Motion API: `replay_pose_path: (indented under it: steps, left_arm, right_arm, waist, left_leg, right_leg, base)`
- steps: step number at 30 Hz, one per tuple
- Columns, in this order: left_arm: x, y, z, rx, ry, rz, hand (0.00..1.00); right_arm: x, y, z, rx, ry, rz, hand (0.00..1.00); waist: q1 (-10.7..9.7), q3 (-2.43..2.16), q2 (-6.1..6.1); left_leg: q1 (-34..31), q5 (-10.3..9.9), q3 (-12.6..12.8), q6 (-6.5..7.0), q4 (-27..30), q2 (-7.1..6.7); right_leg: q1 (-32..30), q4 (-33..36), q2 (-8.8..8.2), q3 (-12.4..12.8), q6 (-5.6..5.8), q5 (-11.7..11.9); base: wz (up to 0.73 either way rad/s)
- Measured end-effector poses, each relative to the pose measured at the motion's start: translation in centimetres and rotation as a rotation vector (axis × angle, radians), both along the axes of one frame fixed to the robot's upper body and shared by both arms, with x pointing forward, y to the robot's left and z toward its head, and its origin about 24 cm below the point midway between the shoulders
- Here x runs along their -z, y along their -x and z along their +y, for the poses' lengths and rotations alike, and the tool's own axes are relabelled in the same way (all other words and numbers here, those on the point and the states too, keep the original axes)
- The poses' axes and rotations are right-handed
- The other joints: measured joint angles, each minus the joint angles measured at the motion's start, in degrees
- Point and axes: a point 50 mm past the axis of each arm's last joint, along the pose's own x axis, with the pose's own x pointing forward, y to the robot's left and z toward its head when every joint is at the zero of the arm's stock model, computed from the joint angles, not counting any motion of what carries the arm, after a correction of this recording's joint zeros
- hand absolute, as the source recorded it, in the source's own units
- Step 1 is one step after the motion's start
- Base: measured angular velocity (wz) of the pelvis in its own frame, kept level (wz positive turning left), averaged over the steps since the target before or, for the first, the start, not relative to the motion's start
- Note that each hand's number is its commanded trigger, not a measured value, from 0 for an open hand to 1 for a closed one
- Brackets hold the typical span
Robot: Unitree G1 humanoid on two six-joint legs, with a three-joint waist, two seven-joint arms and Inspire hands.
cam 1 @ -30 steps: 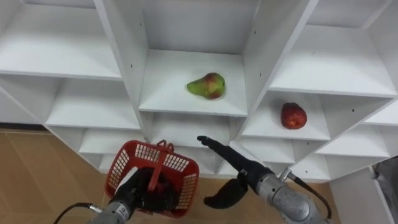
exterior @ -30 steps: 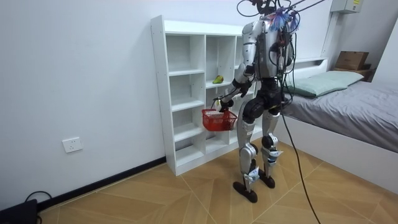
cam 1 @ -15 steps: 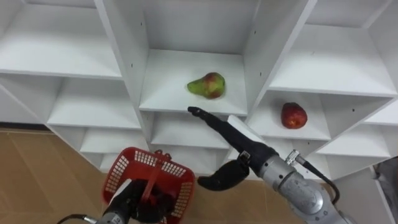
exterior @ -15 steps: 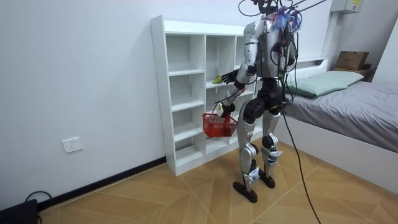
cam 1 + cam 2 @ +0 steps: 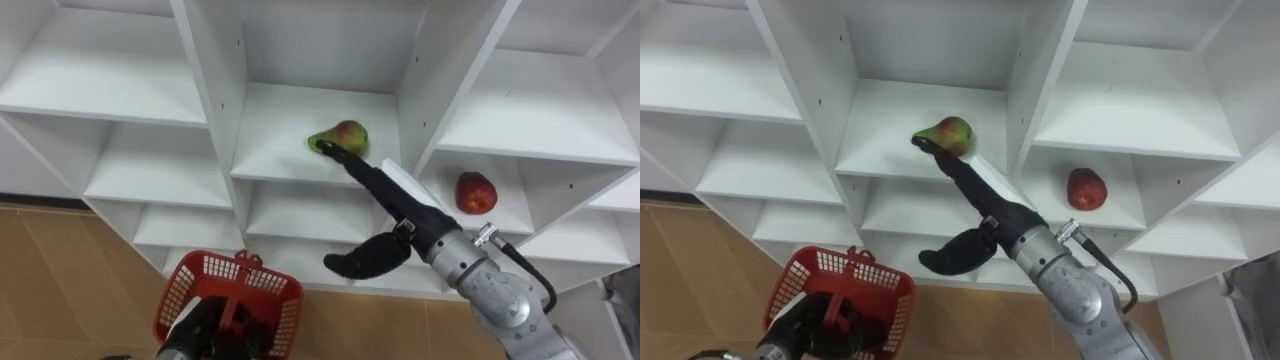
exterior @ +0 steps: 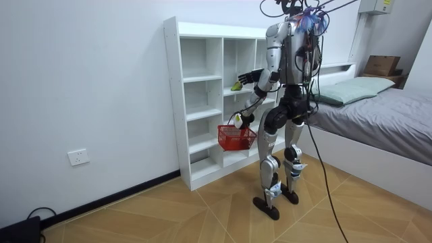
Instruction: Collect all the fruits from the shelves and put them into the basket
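Lying on its side on a shelf in the middle column of the white closet (image 5: pixel 215 120), a green pear (image 5: pixel 345 135) with a red blush is seen near the shelf's front edge. A red apple (image 5: pixel 476 192) is set in the column to the right, one shelf lower, well apart from the pear. The right hand (image 5: pixel 402 208) is held out from the lower right toward the pear, its fingers straight and close together and the thumb spread wide below them, so that nothing is gripped. The fingertips (image 5: pixel 330 150) are seen at the pear's near side, overlapping it in both eye views, though whether contact is made cannot be told. Lower down and to the left, a red basket (image 5: pixel 232 266) of open mesh is carried by the left hand (image 5: pixel 205 330), whose fingers are curled round the basket's handle; what lies inside the basket is hidden by the hand and the handle. In the room view the robot is shown standing upright on the wooden floor (image 6: pixel 202 209), facing the closet, which is set against a white wall (image 6: pixel 88 81), with the basket hung low between the body and the shelves. A bed (image 6: pixel 385 108) with a grey cover is seen behind the robot at the room view's right.
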Motion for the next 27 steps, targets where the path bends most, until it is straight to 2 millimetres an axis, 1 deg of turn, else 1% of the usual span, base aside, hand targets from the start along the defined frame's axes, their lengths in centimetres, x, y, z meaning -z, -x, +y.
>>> replay_pose_path:
  steps: [3,7,11,12,14,18,20,24,27]
  left_arm:
    - [0.0,-0.1,0.0,0.023,-0.025,-0.001,1.0]
    - [0.1,-0.1,0.0,0.02,-0.031,0.008,1.0]
    - [0.2,-0.3,0.1,0.012,-0.042,0.015,1.0]
    - [0.2,-0.3,0.1,0.009,-0.044,0.017,1.0]
    - [0.2,-0.2,0.2,0.008,-0.053,0.033,1.0]
    - [-0.4,-1.1,0.0,0.034,-0.076,-0.003,1.0]
    - [-0.6,-1.4,0.0,0.031,-0.077,-0.019,1.0]
    - [-0.5,-1.1,0.1,0.024,-0.078,-0.01,1.0]
    - [-0.4,-0.9,0.2,0.02,-0.079,0.006,1.0]
  right_arm:
    - [-0.4,-0.3,0.1,0.007,-0.008,-0.019,0.0]
    - [-1.2,-1.0,0.4,0.02,-0.025,-0.063,0.0]
    - [-2.3,-1.8,0.7,0.033,-0.03,-0.121,0.0]
    - [-2.4,-1.9,0.7,0.037,-0.031,-0.127,0.0]
    - [-2.8,-2.2,0.9,0.049,-0.042,-0.145,0.0]
    - [-3.5,-2.7,0.8,0.075,-0.049,-0.189,0.0]
    - [-4.1,-3.3,0.5,0.1,-0.045,-0.223,0.0]
    - [-4.9,-4.2,-0.5,0.168,-0.054,-0.266,0.0]
    - [-5.4,-4.7,-1.4,0.223,-0.069,-0.29,0.0]
  waist:
    - [0.0,-0.03,-0.31]
    - [0.1,0.05,-0.68]
    - [0.3,0.54,-1.66]
    - [0.4,0.55,-1.84]
    - [0.5,0.39,-2.21]
    - [1.0,0.38,-2.25]
    - [1.1,0.39,-2.25]
    - [1.5,0.43,-2.55]
    - [1.5,0.42,-3.02]
  left_leg:
    - [-0.2,0.0,-0.5,0.0,0.1,-0.07]
    - [-0.4,0.0,-1.0,0.01,0.3,-0.16]
    - [-0.3,0.0,-1.1,0.0,0.4,-0.16]
    - [-0.3,0.0,-1.1,0.0,0.4,-0.17]
    - [-0.4,0.0,-1.2,0.0,0.4,-0.18]
    - [-0.2,0.0,-1.6,0.0,0.4,-0.22]
    - [0.2,0.0,-2.4,0.0,0.5,-0.27]
    - [0.4,0.0,-2.8,-0.01,0.5,-0.33]
    - [0.0,0.0,-3.7,-0.03,0.5,-0.47]
  right_leg:
    - [0.0,-0.1,-0.05,-0.3,0.01,0.0]
    - [0.0,0.0,-0.17,-0.6,0.01,0.0]
    - [0.4,0.0,-0.17,-1.3,0.01,0.0]
    - [0.4,0.0,-0.16,-1.3,0.01,0.0]
    - [0.4,-0.1,-0.18,-1.4,0.01,0.0]
    - [0.8,-0.1,-0.26,-2.0,0.01,0.0]
    - [1.5,-0.1,-0.28,-2.3,0.01,0.0]
    - [2.2,-0.2,-0.3,-3.0,0.02,0.0]
    - [2.9,-1.1,-0.31,-3.9,0.03,0.0]
  base:
    - [0.08]
    - [0.05]
    - [0.05]
    - [0.03]
    - [0.0]
    - [0.06]
    - [0.12]
    - [0.11]
    - [0.15]
